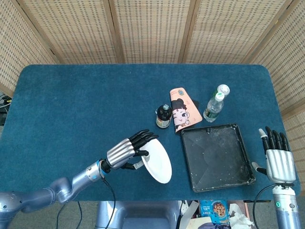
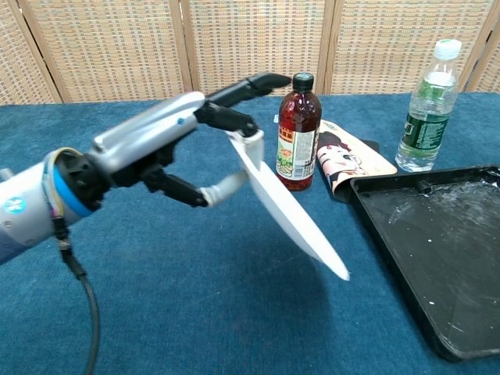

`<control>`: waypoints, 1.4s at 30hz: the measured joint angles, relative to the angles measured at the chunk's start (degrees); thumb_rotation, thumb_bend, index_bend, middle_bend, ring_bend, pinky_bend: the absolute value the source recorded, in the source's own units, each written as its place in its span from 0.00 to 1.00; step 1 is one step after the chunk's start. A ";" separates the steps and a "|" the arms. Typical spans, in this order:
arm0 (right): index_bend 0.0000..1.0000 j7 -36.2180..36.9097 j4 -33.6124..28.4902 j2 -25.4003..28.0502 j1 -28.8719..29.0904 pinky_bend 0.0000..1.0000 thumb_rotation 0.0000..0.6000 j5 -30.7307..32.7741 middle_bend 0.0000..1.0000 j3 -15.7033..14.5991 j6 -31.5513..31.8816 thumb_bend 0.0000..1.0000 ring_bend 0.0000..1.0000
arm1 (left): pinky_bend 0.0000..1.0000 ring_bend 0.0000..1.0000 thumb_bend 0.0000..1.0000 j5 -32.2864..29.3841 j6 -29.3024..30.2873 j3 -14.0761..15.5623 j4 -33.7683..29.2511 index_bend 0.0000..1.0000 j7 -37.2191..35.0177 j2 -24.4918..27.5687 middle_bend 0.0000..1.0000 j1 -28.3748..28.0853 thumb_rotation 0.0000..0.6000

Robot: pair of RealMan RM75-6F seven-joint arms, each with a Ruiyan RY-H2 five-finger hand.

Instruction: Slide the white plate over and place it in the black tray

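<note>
Midway: plate held aloft beside the tray

Tilted steeply, the white plate (image 2: pixel 287 201) hung above the blue table (image 1: pixel 86 105), pinched at its upper rim by the left hand (image 2: pixel 168 144). Its long axis ran down toward the black tray (image 1: pixel 217 156), lower edge nearest it. Bare cloth lay between plate and tray rim. Behind stood a brown bottle (image 2: pixel 298 133), its label unreadable, a cartoon-face packet (image 1: pixel 181 110) and a green-labelled water bottle (image 2: pixel 427 107). The right hand (image 1: pixel 277 157) hovered off the tray's right edge, fingers spread, holding nothing.

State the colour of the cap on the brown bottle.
Black; the brown bottle's cap shows best in the chest view.
</note>
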 measured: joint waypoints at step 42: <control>0.00 -1.90 2.12 -1.05 2.61 0.00 1.00 -4.86 0.00 -3.17 -3.45 0.00 0.00 | 0.00 0.00 0.00 -14.05 -13.91 5.74 -15.25 0.00 10.62 28.06 0.00 2.38 1.00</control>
